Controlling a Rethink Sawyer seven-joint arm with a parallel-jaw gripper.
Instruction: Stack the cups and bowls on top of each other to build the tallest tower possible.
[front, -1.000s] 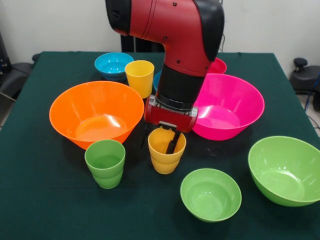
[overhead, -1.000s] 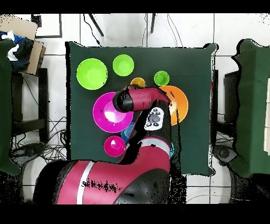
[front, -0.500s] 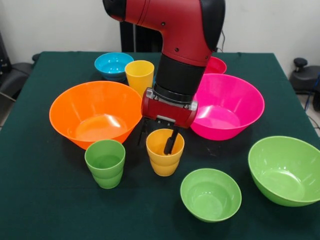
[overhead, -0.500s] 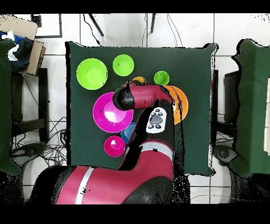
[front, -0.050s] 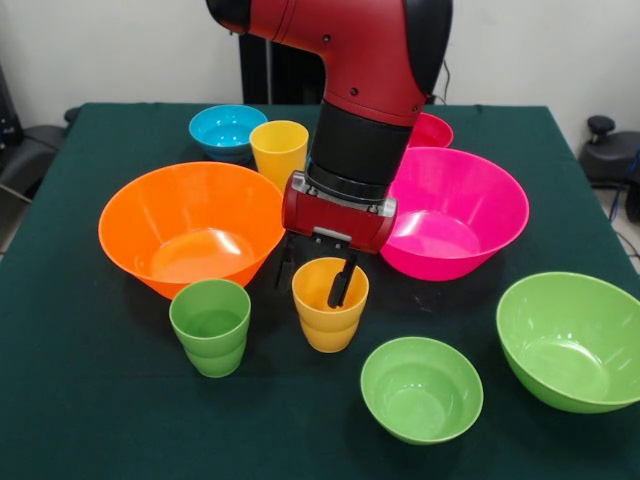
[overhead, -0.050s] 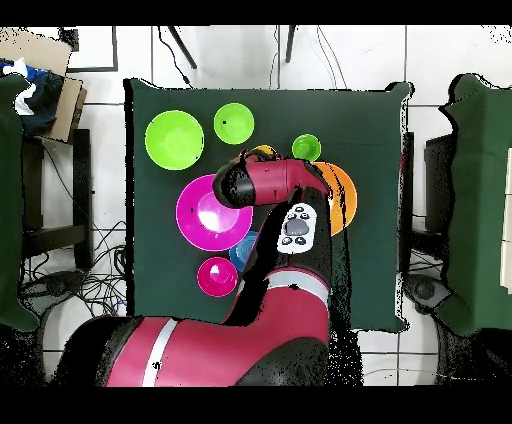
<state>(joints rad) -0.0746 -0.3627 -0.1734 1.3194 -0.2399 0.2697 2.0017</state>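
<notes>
My gripper hangs over the orange-yellow cup, which stands upright on the green cloth. It is open: one finger reaches inside the cup, the other sits just outside the rim on the orange bowl's side. A green cup stands beside it, and a yellow cup is farther back. The large orange bowl and large hot pink bowl flank the arm. In the overhead view the arm hides the gripper; only an edge of the orange-yellow cup peeks out.
A large lime bowl and a small lime bowl sit at the front right. A light blue bowl and a red-pink bowl are at the back. The table edge has floor and chairs beyond it.
The arm rose a little and shifted slightly toward the orange bowl. The orange-yellow cup slid a touch the same way. In the last half second almost nothing moved.
</notes>
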